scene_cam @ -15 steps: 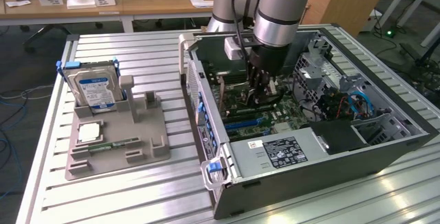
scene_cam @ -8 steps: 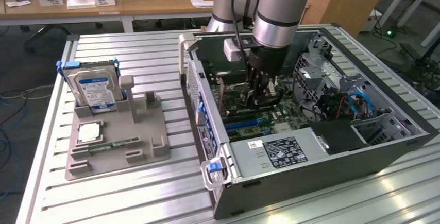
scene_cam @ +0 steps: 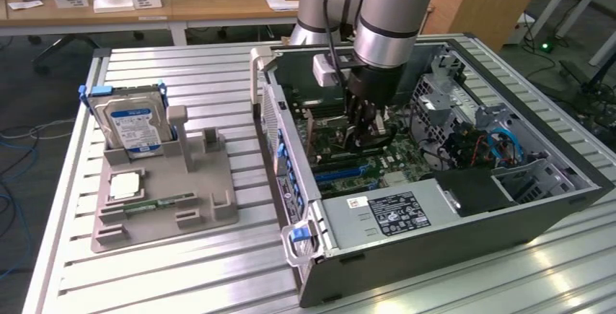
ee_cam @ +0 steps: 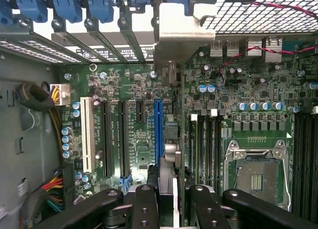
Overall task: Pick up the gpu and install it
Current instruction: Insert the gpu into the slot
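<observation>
My pincer [ee_cam: 169, 191] is clamped on the gpu [ee_cam: 170, 149]. The card hangs edge-on inside the open computer case [scene_cam: 539, 206], above the motherboard [ee_cam: 238, 90] and just beside the blue slot [ee_cam: 158, 134]. Its silver bracket [ee_cam: 179, 35] is at the end far from the pincer. I judge the pickup done and the installing in hand (not seated, as far as I can tell). Seating calls for the card's edge square over its slot. The arm [scene_cam: 394, 11] reaches straight down into the case, which lies on the exterior view's right half of the counter [scene_cam: 192, 271].
</observation>
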